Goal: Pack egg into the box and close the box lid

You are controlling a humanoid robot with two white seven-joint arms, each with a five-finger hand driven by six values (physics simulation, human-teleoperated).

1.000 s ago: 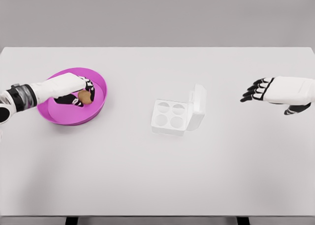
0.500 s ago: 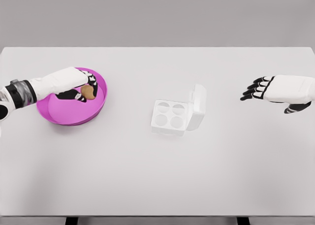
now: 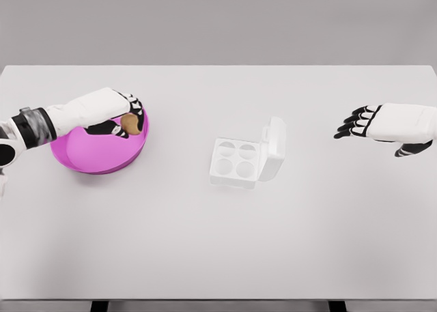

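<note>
The left hand comes in from the left edge and is over the far right part of the pink bowl. Its fingers are curled around the brown egg, so the hand has the egg in its grip. The egg is above the right rim of the bowl, and I cannot tell if it touches the rim or not.

The box is white and it stands near the middle of the table, well apart from the bowl, to the right of it. Its lid is open and stands up on the right side of the tray. The tray has four round cups, and all four are empty.

The right hand is near the right edge, well apart from the box. Its dark fingers are spread and point to the left, and it holds nothing.
</note>
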